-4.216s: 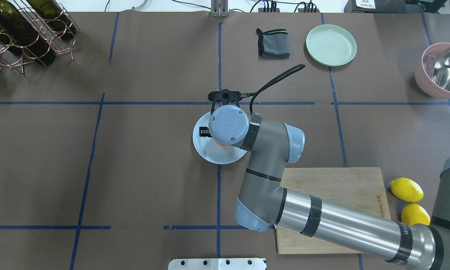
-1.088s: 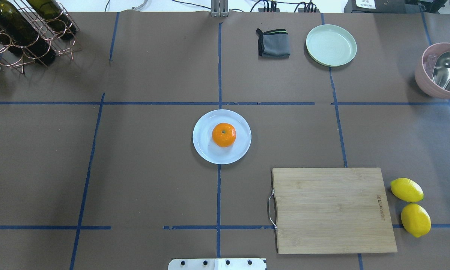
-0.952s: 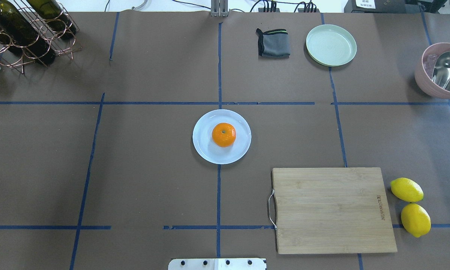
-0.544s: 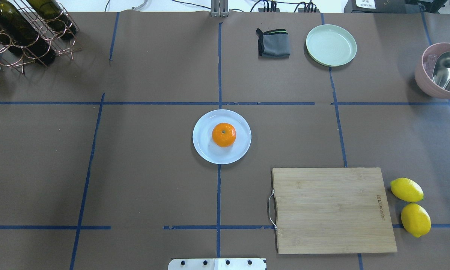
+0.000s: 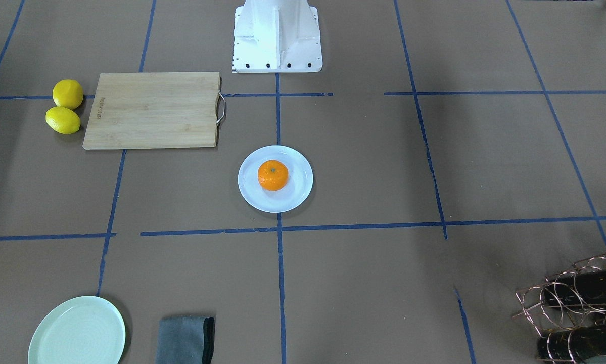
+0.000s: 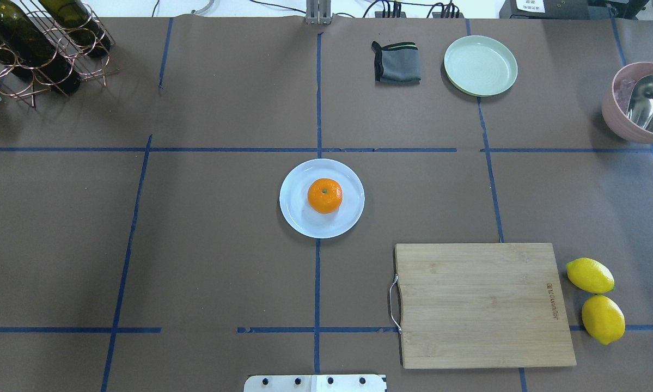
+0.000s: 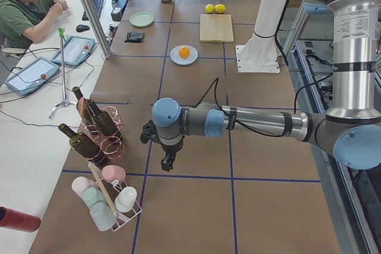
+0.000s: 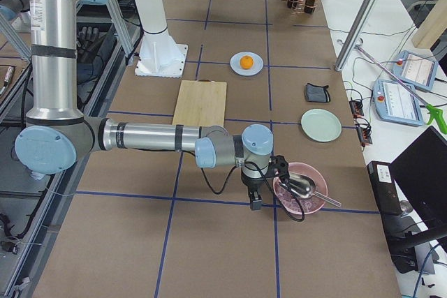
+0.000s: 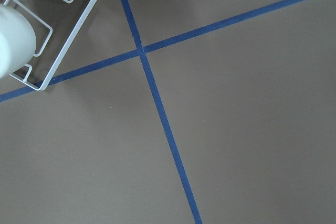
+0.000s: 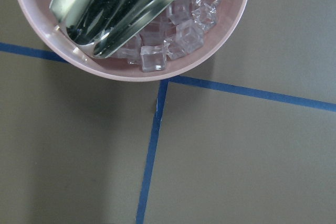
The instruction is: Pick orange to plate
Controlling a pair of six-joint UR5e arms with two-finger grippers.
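Observation:
The orange (image 6: 325, 195) (image 5: 273, 175) lies free in the middle of the white plate (image 6: 296, 209) (image 5: 292, 194) at the table's centre, stem dimple up. Neither arm is near it. My left gripper (image 7: 168, 162) hangs over bare table at the left end, past the bottle rack; I cannot tell whether it is open or shut. My right gripper (image 8: 255, 204) hangs at the right end beside the pink bowl (image 8: 299, 188); its state cannot be told either. Both wrist views show no fingers.
A wooden cutting board (image 6: 484, 305) lies near the robot with two lemons (image 6: 590, 275) beside it. A mint-green plate (image 6: 480, 65) and grey cloth (image 6: 397, 62) sit at the far side. A wine rack (image 6: 32, 49) and a cup rack (image 7: 107, 197) stand at the left end.
About four seconds ago the right arm was over the plate with its gripper at the orange. It has since left the overhead view, and the orange rests alone on the plate, unmoved in the last second.

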